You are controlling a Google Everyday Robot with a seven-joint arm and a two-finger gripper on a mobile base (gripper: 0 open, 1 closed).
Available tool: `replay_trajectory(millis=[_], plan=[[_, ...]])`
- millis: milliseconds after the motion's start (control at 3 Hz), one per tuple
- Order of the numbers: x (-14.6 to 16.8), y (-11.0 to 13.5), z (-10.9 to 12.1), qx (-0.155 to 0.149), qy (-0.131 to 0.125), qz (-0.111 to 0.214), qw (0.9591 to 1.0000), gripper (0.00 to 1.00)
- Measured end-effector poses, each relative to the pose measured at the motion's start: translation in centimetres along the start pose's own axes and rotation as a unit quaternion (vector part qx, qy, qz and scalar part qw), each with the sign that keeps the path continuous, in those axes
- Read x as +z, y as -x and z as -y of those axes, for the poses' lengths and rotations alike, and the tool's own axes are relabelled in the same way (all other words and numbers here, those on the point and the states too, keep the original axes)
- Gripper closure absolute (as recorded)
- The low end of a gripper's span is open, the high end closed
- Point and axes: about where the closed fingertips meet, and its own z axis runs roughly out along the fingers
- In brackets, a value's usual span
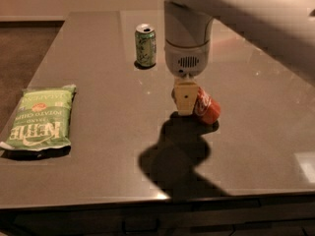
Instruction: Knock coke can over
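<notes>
The coke can [207, 107] is red-orange with white script and leans tilted on the dark table [98, 156], right of the middle. My gripper [186, 98] hangs down from the white arm, and its cream-coloured finger stands right against the can's left side, covering part of it. The can's top is hidden.
A green soda can [145, 45] stands upright at the back, left of the arm. A green bag of Kettle potato chips [42, 116] lies flat at the left edge. The table's front edge runs along the bottom.
</notes>
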Motion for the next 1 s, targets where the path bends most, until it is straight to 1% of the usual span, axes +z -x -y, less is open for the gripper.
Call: replay_trajectory(millis=[333,667,1000], plan=[[0.7,0.6,-0.3,-0.012,0.007,-0.006,0.9999,0.34],[1.5,1.1,-1.3,-0.017,0.025,0.002,0.9996,0.10],[1.8,1.8,-0.8,-0.017,0.014,0.014,0.9997,0.00]])
